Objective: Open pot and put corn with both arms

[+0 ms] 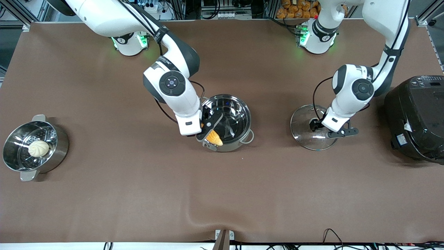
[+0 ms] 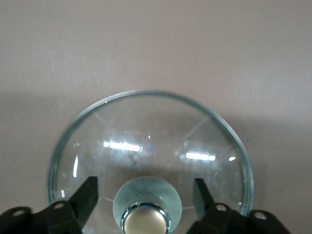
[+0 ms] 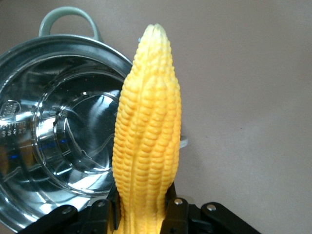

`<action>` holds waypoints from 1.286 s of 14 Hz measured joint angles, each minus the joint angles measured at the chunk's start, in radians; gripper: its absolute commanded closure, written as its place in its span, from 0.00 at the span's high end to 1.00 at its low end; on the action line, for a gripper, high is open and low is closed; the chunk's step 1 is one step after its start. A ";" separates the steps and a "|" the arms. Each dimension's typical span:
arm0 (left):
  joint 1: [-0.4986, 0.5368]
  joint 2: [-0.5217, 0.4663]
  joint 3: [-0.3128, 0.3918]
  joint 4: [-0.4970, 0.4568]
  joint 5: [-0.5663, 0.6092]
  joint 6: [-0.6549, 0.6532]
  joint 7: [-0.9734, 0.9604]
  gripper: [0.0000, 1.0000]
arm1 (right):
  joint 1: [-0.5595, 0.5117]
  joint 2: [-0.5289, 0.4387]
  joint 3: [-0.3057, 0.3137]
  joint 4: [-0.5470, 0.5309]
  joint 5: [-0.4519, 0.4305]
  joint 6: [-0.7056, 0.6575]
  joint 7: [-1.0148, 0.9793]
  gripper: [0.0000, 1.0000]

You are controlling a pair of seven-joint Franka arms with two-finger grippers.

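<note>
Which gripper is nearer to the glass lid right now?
The left gripper. It sits right at the lid, fingers open either side of the knob, lid lying on the table. The right gripper is over the open pot's rim, holding the corn.

A cream-white round bun (image 1: 38,148) sits inside a steel pot with flat tab handles and perforated steamer insert (image 1: 20,139) on the brown worktop (image 1: 138,194); a big black appliance, apparently a rice cooker (image 1: 416,118), stands at the left arm's end.
</note>
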 measured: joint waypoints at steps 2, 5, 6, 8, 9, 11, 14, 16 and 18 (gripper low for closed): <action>0.000 -0.041 -0.003 0.118 0.000 -0.193 0.000 1.00 | 0.043 0.017 -0.022 0.008 -0.014 0.001 0.015 0.00; -0.003 -0.095 -0.027 0.421 0.000 -0.595 0.001 1.00 | 0.108 0.032 -0.051 0.011 -0.020 0.002 0.067 0.00; -0.005 -0.103 -0.041 0.527 0.000 -0.707 0.001 1.00 | 0.126 0.034 -0.054 0.012 -0.022 0.002 0.089 0.00; -0.009 -0.109 -0.054 0.673 0.000 -0.852 0.003 1.00 | 0.161 0.035 -0.063 0.012 -0.033 0.002 0.118 0.75; -0.007 -0.108 -0.054 0.708 0.000 -0.888 0.013 1.00 | 0.173 0.035 -0.069 0.012 -0.039 0.002 0.126 1.00; 0.001 -0.103 -0.051 0.733 0.000 -0.943 0.029 1.00 | 0.180 0.036 -0.076 0.012 -0.043 0.002 0.133 1.00; 0.008 -0.097 -0.045 0.748 0.000 -0.986 0.034 1.00 | 0.175 0.035 -0.093 0.026 -0.044 -0.016 0.177 1.00; 0.010 -0.100 -0.043 0.786 0.000 -1.017 0.034 1.00 | 0.136 0.022 -0.100 0.044 -0.044 -0.055 0.188 1.00; 0.014 -0.120 -0.040 0.811 0.000 -1.028 0.034 1.00 | 0.061 -0.002 -0.100 0.055 -0.044 -0.093 0.187 1.00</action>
